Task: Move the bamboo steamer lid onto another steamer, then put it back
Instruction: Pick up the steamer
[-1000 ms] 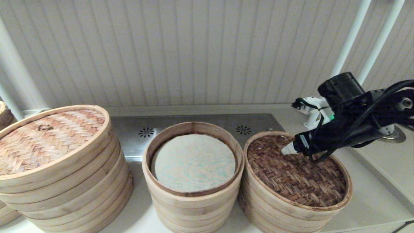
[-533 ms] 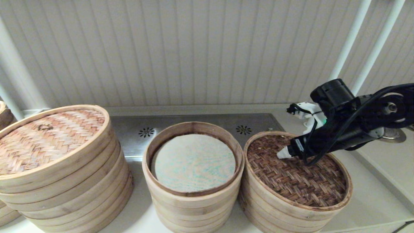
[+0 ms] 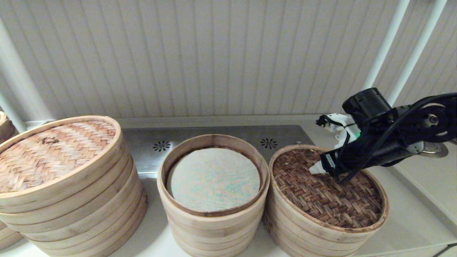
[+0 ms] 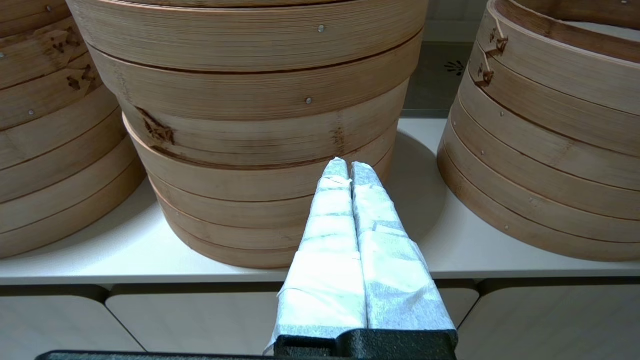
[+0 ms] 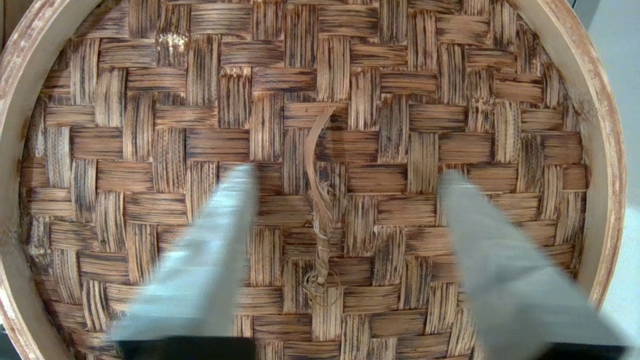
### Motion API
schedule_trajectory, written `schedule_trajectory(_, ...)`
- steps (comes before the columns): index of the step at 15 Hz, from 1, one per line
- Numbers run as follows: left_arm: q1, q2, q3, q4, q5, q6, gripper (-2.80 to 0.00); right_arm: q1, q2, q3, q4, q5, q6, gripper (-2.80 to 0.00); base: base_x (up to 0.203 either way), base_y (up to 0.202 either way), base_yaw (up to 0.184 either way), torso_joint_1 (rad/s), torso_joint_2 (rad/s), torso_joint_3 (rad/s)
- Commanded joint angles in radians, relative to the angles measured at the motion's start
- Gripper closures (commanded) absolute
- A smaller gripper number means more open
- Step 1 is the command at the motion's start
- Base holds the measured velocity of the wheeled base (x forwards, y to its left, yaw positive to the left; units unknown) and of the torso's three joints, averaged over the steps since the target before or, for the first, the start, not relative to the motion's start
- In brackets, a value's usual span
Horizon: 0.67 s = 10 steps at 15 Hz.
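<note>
two fingers of the right tool [image 5: 345, 172] hang spread above the dark lid [image 3: 326, 187], seated on its own steamer beside the open steamer [image 3: 213, 185]. grasp pending: drop, pinch the centre loop [image 5: 316, 165].

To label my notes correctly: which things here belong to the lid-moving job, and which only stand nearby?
Job: bamboo steamer lid, on the right stack; open middle steamer; right gripper, open above the lid.
Nearby: large stack with tan lid; steel vent plate; left gripper, shut, parked low before the counter.
</note>
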<state>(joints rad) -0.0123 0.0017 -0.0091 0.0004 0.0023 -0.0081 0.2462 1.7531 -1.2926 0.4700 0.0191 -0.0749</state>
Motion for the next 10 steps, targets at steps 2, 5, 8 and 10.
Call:
schedule_trajectory(2,0.0,0.0,0.0,0.0,-0.001,0.0,0.0,0.001,-0.003,-0.001,0.004,0.001,0.0,0.0,0.0,0.0,0.0,0.0,0.0,0.0)
schedule_trajectory(5,0.0,0.0,0.0,0.0,0.001,0.0,0.0,0.005,-0.003,0.001,0.004,0.001,-0.001,0.0,0.0,0.0,0.0,0.0,0.0,0.0)
schedule_trajectory(8,0.0,0.0,0.0,0.0,0.001,0.0,0.0,0.005,-0.004,0.001,0.004,0.001,-0.002,0.0,0.0,0.0,0.0,0.0,0.0,0.0)
schedule_trajectory(10,0.0,0.0,0.0,0.0,-0.001,0.0,0.0,0.005,-0.004,0.001,0.004,0.001,0.0,0.0,0.0,0.0,0.0,0.0,0.0,0.0)
